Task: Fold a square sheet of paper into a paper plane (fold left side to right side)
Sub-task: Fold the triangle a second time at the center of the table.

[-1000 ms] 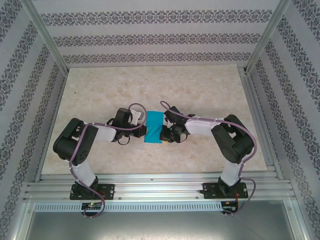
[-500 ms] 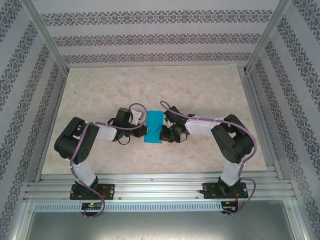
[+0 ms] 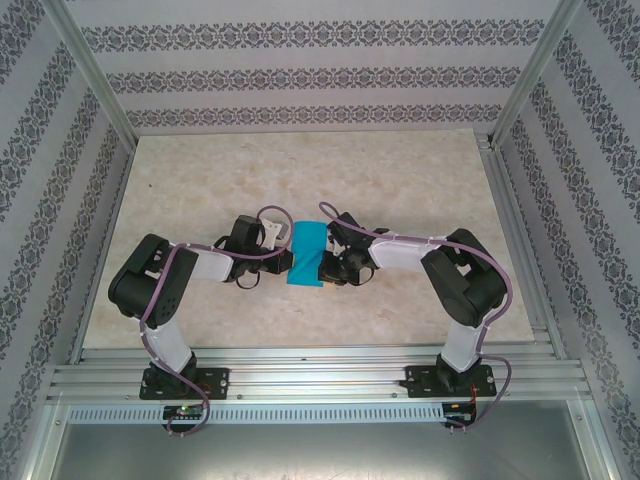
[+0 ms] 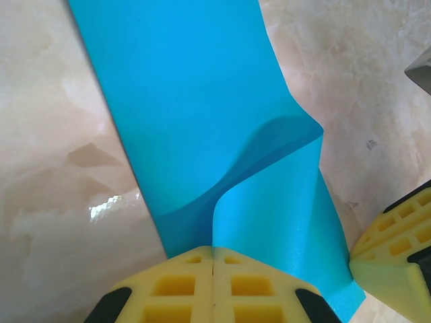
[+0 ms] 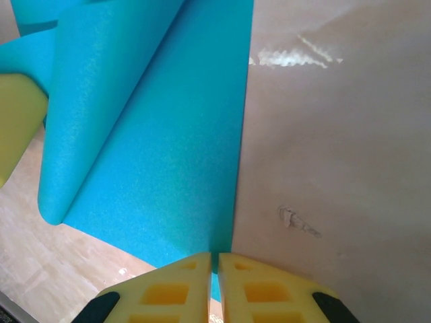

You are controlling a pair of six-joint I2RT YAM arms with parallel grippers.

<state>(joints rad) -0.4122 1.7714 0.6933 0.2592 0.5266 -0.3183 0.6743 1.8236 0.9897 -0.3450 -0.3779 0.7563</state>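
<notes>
At the near edge of the worktop, both arms reach inward from their bases on the aluminium rail. Their wrists meet just in front of the worktop's middle. The teal square sheet of paper lies between them there, on the pale marbled surface.

From above, the sheet looks like a narrow strip rather than a square. Its long axis runs near to far and leans slightly right at the far end. The near end sits between the two wrists, and the far end points towards the patterned back wall.

In the left wrist view, the left gripper has its yellow pads pressed flat together. Paper runs straight into the seam, so it is pinching a lifted flap of the sheet. From that pinch the flap curls up and over to the right, while the rest of the sheet lies flat and stretches away from the camera.

In the right wrist view, the right gripper has its pads almost together with only a small gap. The sheet's straight right-hand edge runs down into that gap, but the pads are not closed on the paper there. To the left of that edge, the curled flap arches above the flat layer.
</notes>
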